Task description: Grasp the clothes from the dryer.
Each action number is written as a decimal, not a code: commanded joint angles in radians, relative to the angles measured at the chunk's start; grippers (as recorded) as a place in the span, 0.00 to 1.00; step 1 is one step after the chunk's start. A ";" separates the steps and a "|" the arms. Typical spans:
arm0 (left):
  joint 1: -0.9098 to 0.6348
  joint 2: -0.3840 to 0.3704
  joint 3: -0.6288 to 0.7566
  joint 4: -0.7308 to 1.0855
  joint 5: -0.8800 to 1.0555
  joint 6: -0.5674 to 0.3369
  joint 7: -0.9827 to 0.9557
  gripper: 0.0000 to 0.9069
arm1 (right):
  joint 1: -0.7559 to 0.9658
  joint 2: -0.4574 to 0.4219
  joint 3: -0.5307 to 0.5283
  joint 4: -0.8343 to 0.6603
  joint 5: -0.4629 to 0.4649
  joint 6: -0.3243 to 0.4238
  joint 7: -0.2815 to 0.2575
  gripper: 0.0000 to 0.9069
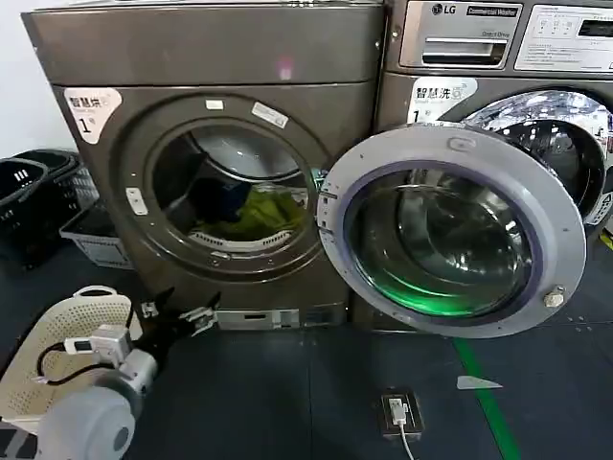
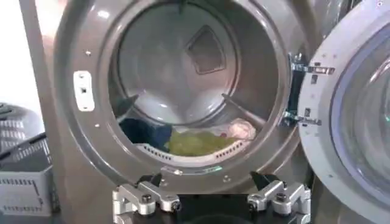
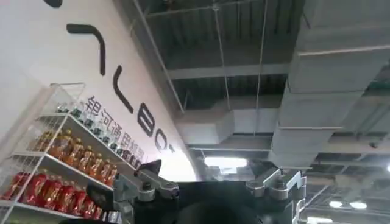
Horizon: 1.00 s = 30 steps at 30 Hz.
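The dryer (image 1: 206, 57) stands at the left with its round door (image 1: 565, 220) swung open to the right. In the drum lie the clothes (image 1: 261, 213): a yellow-green heap (image 2: 195, 143), a dark blue piece (image 2: 146, 131) and a white-pink piece (image 2: 242, 129). My left gripper (image 1: 184, 311) hangs low in front of the dryer, below the porthole and pointing at it. It is open and empty (image 2: 207, 179), well short of the opening. My right gripper (image 3: 210, 173) points up toward the ceiling, open and holding nothing.
An LG machine (image 1: 498, 38) stands to the right behind the open door. A white perforated basket (image 1: 57, 345) sits on the floor at my lower left, with black baskets (image 1: 29, 192) and a grey crate (image 1: 96, 240) beyond. A floor socket with cable (image 1: 400, 414) and a green line (image 1: 488, 402) mark the floor.
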 commanded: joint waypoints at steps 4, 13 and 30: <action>-0.005 0.003 0.004 0.002 0.003 0.007 0.003 1.00 | -0.001 0.000 0.002 0.001 0.001 0.001 -0.001 1.00; -0.011 0.005 0.012 0.008 0.005 0.006 0.005 1.00 | -0.008 0.001 0.011 0.000 0.002 0.002 -0.002 1.00; -0.023 0.003 0.020 0.013 0.007 0.004 0.007 1.00 | -0.017 0.003 0.028 -0.004 0.006 0.003 -0.001 1.00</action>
